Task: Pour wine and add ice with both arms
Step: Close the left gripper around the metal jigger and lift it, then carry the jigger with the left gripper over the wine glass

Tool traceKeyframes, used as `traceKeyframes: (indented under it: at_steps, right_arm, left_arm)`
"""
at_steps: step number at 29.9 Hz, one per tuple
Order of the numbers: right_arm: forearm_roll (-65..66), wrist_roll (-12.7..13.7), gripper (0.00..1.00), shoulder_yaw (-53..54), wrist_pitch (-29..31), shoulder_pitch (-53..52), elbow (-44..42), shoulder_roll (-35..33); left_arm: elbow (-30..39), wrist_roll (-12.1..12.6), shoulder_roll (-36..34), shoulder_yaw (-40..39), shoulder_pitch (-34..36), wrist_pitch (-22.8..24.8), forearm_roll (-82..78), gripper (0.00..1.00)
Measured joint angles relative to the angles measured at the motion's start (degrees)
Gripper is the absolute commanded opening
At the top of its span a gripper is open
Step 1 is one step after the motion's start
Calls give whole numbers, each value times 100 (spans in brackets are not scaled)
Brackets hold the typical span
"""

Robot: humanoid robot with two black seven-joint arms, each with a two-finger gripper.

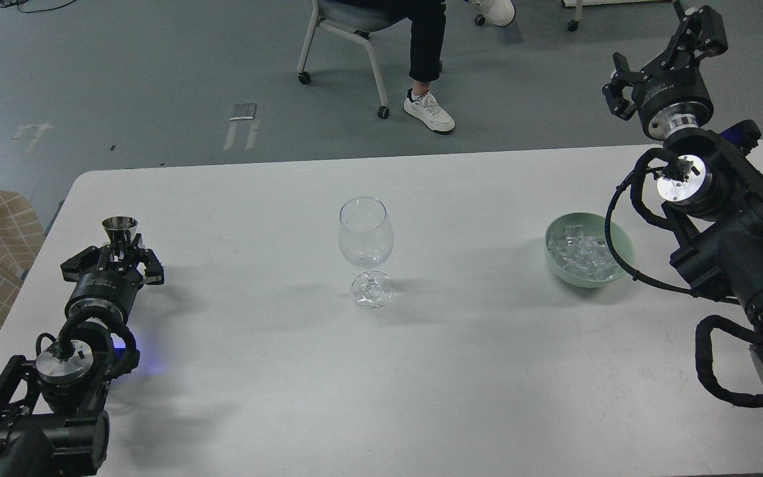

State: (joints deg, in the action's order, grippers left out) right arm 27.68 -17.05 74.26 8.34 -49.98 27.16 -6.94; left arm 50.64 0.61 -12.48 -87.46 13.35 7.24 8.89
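The left gripper (118, 255) has its jaws around a small metal cup (120, 228), upright, well to the left of the wine glass (365, 248) in the table's (289, 371) middle. The right gripper (669, 59) hangs with spread jaws, high beyond the bowl (623, 250) of ice (583, 255), so it is the nearer arm for ice.

Lab or office workroom, as I see it: grey floor (123, 73) with tape marks (239, 136), cables, rolling chair (342, 40) beyond my pincers, plain white surface (474, 371).
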Motion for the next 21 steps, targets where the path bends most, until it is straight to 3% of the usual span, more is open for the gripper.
traceKeyframes:
  at_steps: [8, 21]
  right_arm:
    - [0, 0, 100, 0, 0, 21, 2, -66]
    - [0, 0, 100, 1, 0, 74, 10, -119]
  left_arm:
    - [104, 0, 0, -107, 28, 302, 43, 26]
    - [886, 145, -88, -115, -8, 263, 122, 19]
